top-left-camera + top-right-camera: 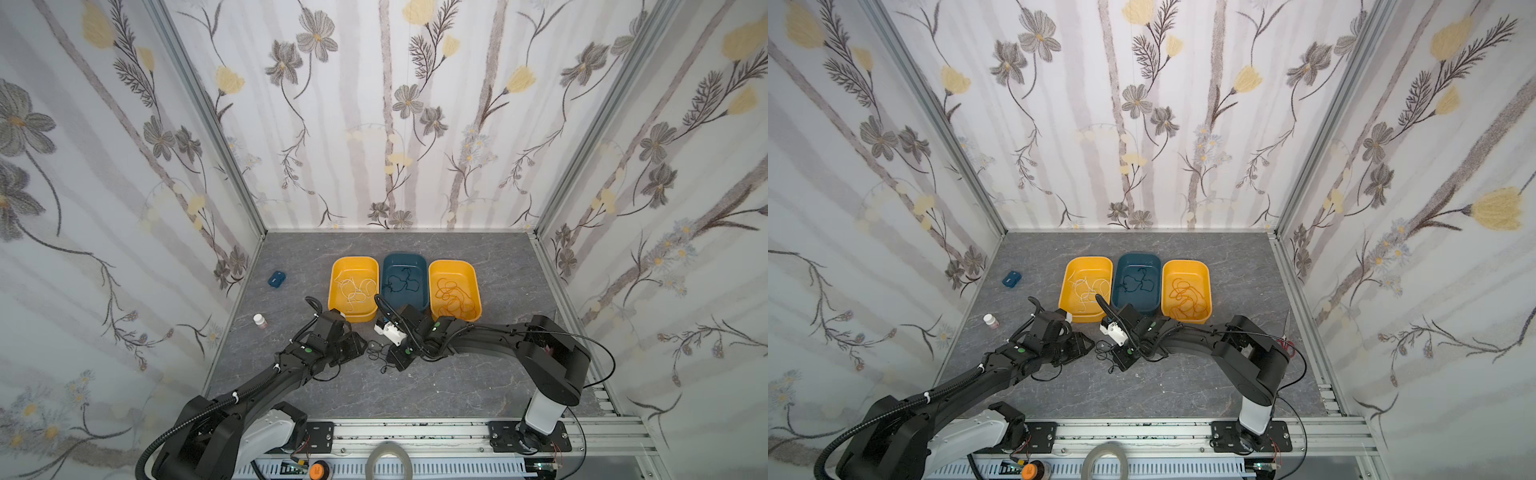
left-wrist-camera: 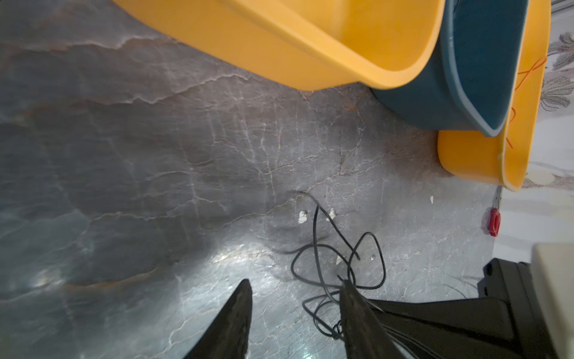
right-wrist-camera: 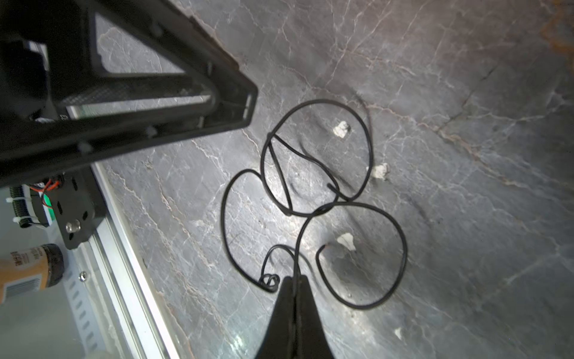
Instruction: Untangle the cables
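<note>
The right gripper (image 3: pixel 293 281) is pinching the black cable (image 3: pixel 323 209), fingers (image 3: pixel 309 314) pressed together on one strand, while the rest is lying in loose loops on the bench (image 3: pixel 466 217) between the two arms. The left gripper (image 2: pixel 296 283) is hovering spread low over the same cable, one finger just beside a strand. Behind them, a white cable (image 1: pixel 357 289), a dark cable (image 1: pixel 399 284) and an orange cable (image 1: pixel 453 297) are sitting in the left bin (image 1: pixel 359 316), the blue bin (image 1: pixel 419 266) and the right bin (image 1: pixel 473 286).
</note>
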### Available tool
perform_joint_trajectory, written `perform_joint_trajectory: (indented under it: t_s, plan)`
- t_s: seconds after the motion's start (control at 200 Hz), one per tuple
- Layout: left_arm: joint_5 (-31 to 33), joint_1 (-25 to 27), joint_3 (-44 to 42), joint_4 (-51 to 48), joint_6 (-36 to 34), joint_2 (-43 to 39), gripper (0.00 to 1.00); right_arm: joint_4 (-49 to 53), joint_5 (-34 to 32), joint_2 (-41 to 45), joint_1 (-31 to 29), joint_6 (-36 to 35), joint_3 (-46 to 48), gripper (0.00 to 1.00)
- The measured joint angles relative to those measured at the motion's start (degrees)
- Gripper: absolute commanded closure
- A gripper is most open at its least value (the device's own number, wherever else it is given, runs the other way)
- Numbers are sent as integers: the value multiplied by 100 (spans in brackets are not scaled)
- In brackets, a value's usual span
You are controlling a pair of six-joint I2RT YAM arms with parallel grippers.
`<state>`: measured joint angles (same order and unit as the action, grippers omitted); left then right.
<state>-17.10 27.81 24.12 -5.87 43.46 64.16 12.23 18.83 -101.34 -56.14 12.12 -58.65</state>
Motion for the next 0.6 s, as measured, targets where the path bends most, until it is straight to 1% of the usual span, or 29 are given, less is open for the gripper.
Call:
perform_joint_trajectory:
  t_s: [0.17, 0.385, 0.53, 0.6]
  plan:
    - [-273, 0, 2, 505, 4, 553, 57, -59, -13, 0, 0, -66, 94, 100]
    - [-468, 0, 120, 984, 7, 1182, 69, -101, -11, -2, -4, -61, 149, 100]
    - [-612, 0, 256, 1305, -52, 1587, 84, -120, -11, -2, -4, -59, 162, 100]
    - [-691, 0, 310, 1449, -87, 1733, 89, -125, -15, -2, -4, -57, 162, 100]
